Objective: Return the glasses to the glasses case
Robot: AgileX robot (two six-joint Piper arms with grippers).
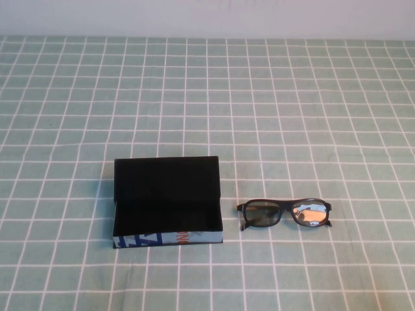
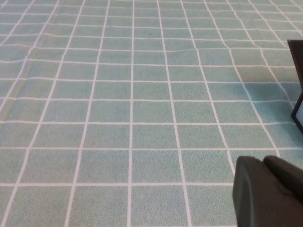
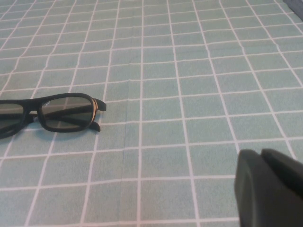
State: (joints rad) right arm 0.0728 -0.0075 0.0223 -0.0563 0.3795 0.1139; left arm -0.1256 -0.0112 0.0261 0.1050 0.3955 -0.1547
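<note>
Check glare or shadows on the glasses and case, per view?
High view: bright glare patch on one lens of the glasses; the open glasses case interior is uniformly black, detail lost. Left wrist view: soft shadow on the tablecloth beside the case edge; left hand in the corner, dark. Right wrist view: glasses lenses look see-through, no glare; right hand dark, featureless.

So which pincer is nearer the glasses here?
Right. The right pincer has the glasses on the cloth well off to its left; the left pincer sees only the glasses case edge, no glasses.
</note>
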